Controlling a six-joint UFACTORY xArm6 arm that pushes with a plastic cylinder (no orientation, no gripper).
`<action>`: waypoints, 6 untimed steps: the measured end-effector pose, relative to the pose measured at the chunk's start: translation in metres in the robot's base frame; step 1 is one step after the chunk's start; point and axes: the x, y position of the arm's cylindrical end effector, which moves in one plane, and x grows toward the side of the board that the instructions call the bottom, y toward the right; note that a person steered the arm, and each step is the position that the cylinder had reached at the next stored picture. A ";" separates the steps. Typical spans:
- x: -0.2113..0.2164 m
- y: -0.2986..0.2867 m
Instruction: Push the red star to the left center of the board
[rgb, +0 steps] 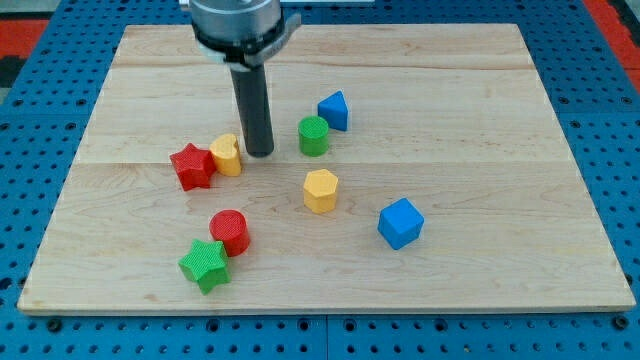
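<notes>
The red star (191, 166) lies on the wooden board (480, 120), left of the middle. A yellow heart-shaped block (227, 155) touches its right side. My tip (260, 153) stands on the board just right of the yellow block, very close to it, and about two block widths right of the red star. The rod rises straight up to the arm's grey head at the view's top.
A green cylinder (313, 136) and a blue triangular block (334, 110) lie right of my tip. A yellow hexagonal block (320, 190) and a blue cube (400, 222) lie lower right. A red cylinder (229, 231) and a green star (205, 264) lie below the red star.
</notes>
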 end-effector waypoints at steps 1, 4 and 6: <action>0.034 -0.025; 0.035 -0.135; 0.019 -0.150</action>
